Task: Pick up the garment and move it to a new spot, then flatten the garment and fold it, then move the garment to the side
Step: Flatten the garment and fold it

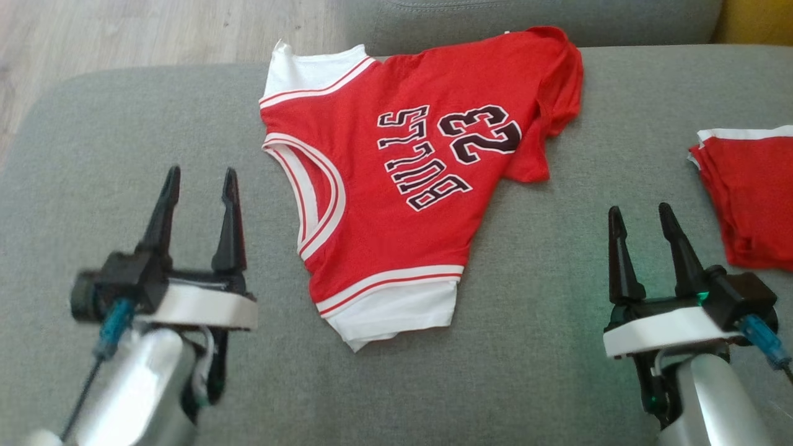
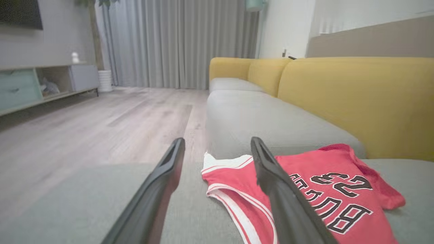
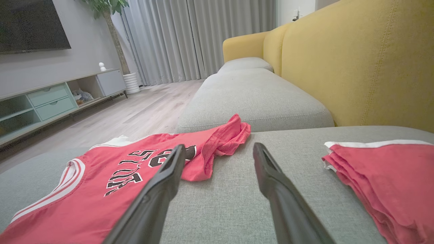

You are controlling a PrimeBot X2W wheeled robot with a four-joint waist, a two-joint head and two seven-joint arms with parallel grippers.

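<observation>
The garment is a red jersey with white sleeves and trim, black "BULLS 23" lettering, spread mostly flat on the grey sofa seat; its far right hem is bunched. The jersey lies right of my left fingers, and the jersey lies left of my right fingers. My left gripper hovers open to the jersey's left, holding nothing. My right gripper hovers open to its right, also holding nothing.
A folded stack of red cloth with white trim lies at the seat's right edge, close to my right gripper. The grey seat cushion ends at a yellow backrest. Wooden floor lies beyond the cushion's far left.
</observation>
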